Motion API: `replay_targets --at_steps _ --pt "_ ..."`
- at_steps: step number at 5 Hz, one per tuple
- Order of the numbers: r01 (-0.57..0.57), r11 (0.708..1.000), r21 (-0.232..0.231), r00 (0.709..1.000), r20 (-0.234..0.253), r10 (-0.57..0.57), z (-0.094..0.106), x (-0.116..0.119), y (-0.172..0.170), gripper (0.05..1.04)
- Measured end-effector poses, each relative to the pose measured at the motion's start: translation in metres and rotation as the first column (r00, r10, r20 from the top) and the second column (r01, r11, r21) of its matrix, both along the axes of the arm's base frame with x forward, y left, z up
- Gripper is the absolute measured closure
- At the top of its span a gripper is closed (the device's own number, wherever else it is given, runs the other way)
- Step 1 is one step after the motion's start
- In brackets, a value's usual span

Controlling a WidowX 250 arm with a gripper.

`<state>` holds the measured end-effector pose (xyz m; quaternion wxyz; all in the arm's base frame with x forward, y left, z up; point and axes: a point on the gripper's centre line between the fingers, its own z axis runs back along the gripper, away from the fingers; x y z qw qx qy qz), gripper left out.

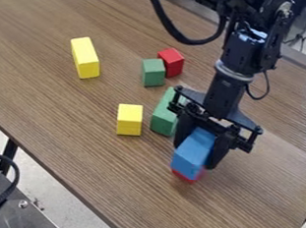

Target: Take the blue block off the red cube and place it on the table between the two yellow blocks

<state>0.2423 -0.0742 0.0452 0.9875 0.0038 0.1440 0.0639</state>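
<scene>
Gripper lower R of ctr, pinching blue block w/ red block directly under. Long green block just beside, nr ctr; short yellow block L of that. Upper ctr: small green block + 2nd red block. Upper L: long yellow block on surface.

table: brown, wood-grained | table leg: dark, lower left | floor: pale grey

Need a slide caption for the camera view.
Claw with blue block between its fingers, red block peeking out underneath, long green block and short yellow block nearby on wood-grain table.
</scene>
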Motion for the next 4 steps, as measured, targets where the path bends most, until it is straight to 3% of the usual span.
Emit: replay_targets --at_steps 1,2,3,4 --pt "-0.014 1.0 0.0 1.0 -0.006 0.014 0.001 0.0 0.003 0.492" --pt "-0.037 0.999 -0.014 0.999 0.017 0.037 0.018 0.002 0.007 0.492" --pt "-0.1 0.993 -0.061 0.99 0.098 0.105 0.067 0.024 0.028 0.492" --pt "-0.169 0.982 -0.087 0.973 0.145 0.18 0.091 0.055 0.059 0.492"
